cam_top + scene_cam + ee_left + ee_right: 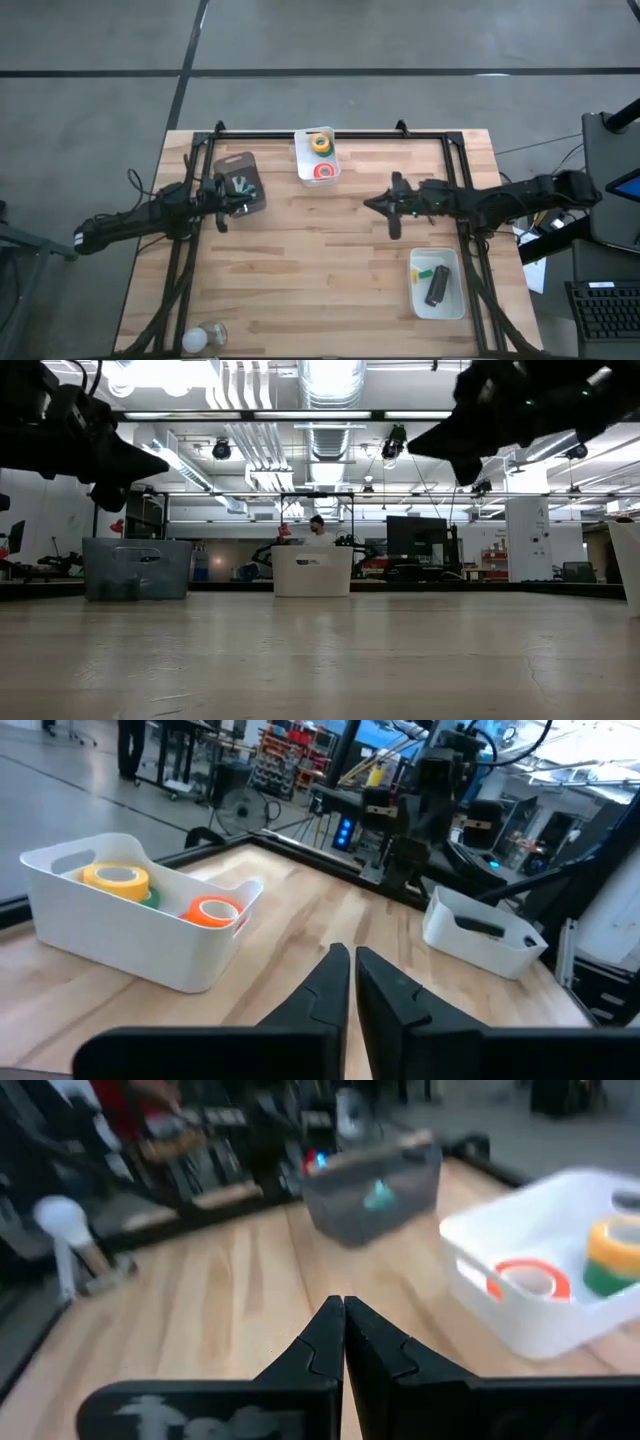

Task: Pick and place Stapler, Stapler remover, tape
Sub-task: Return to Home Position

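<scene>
A white bin [303,160] at the far middle of the table holds the tape: a yellow roll [321,142] lying on a green one, and a red roll [323,171]. The black stapler [436,288] lies in a second white bin [414,300] near the right front, beside a small green-and-yellow piece [424,271]. A dark grey bin [250,165] at the left holds small teal pieces [238,185]. My left gripper [224,207] hovers shut at the grey bin's near edge. My right gripper [374,203] hovers shut over bare wood at mid-table. Both are empty.
A black frame [330,133] runs round the table's far and side edges. A pale bulb-shaped object [200,338] lies at the near left corner. Bare wood [310,260] stretches between the bins. People and workshop gear show in the room behind.
</scene>
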